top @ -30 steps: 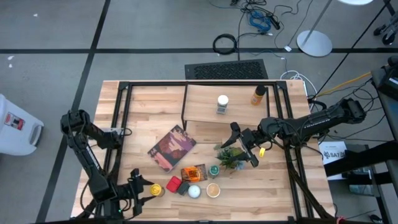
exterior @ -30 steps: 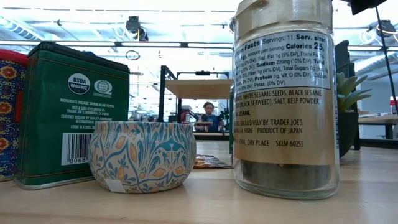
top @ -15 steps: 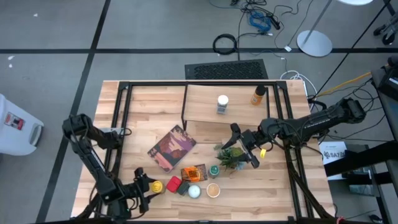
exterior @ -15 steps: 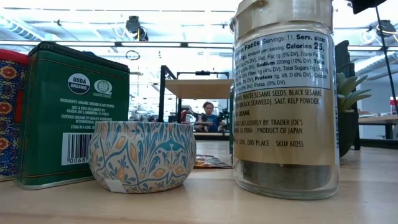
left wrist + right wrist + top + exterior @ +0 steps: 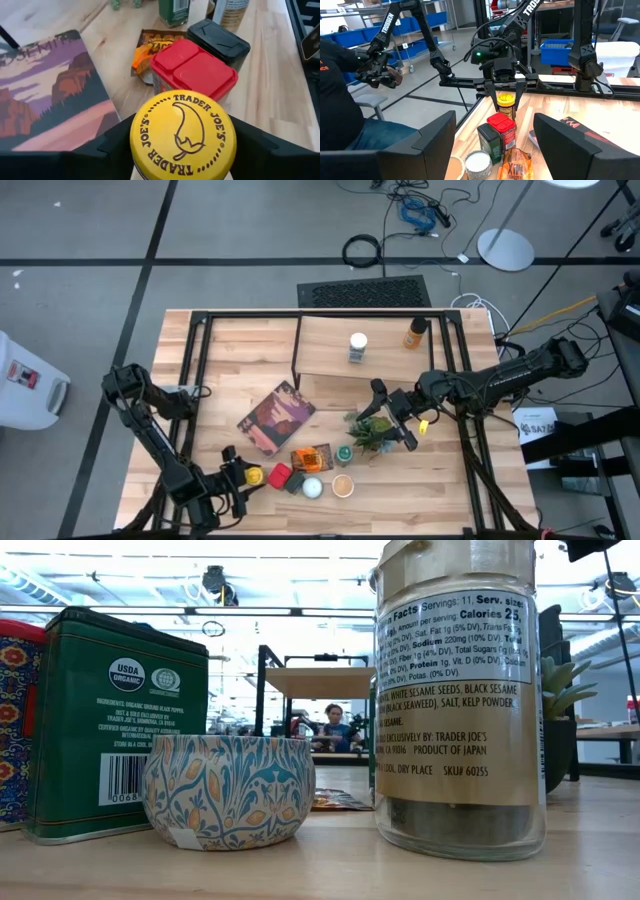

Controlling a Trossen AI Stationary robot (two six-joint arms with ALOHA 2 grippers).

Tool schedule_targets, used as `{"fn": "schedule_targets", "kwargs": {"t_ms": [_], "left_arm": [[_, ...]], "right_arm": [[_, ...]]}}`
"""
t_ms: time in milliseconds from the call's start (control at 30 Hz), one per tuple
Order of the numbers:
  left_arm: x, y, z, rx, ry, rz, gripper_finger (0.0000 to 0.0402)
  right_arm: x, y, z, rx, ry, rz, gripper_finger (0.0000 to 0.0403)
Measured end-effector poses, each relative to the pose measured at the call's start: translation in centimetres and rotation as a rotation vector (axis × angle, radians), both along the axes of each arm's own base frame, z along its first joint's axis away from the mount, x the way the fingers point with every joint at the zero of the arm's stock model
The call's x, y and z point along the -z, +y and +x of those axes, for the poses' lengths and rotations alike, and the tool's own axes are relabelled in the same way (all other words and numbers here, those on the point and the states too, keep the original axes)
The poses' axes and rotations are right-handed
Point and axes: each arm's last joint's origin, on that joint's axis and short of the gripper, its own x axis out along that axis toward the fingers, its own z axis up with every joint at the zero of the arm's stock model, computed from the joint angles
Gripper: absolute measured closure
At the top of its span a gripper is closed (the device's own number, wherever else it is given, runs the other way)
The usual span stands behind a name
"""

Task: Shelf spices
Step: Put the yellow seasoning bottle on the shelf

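Yellow-lidded Trader Joe's jar [image 5: 183,135] sits between the fingers of my left gripper [image 5: 237,477], whose jaws stand around it; I cannot tell whether they already press its sides. The jar stands on the table [image 5: 230,345] just beside the red tin [image 5: 194,70], with the dark tin [image 5: 219,40] and the orange packet [image 5: 150,50] beyond that tin, and the maroon picture book [image 5: 276,417] near it. My right gripper [image 5: 392,413] hangs with its jaws apart at the potted plant [image 5: 370,431], holding nothing. On the shelf [image 5: 330,345] stand a white-capped jar [image 5: 358,346] and an orange-brown bottle [image 5: 414,333]. Beside the red tin, a white-topped tin [image 5: 313,487], a tan-lidded jar [image 5: 343,485] and a green-topped tin [image 5: 344,454] wait.
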Motion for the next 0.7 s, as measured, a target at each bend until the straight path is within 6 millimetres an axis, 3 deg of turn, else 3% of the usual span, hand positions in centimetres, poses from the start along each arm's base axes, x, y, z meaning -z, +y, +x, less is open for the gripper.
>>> {"fn": "schedule_targets", "kwargs": {"t_ms": [67, 700], "left_arm": [[-0.02, -0.02, 0.06, 0.011, 0.001, 0.011, 0.0177], [0.02, 0.25, -0.07, 0.005, 0.0, 0.053, 0.0177]], "right_arm": [[0.0, 0.0, 0.0, 0.0, 0.0, 0.0, 0.0147], [0.01, 0.0, 0.0, 0.001, 0.005, 0.008, 0.0147]]}}
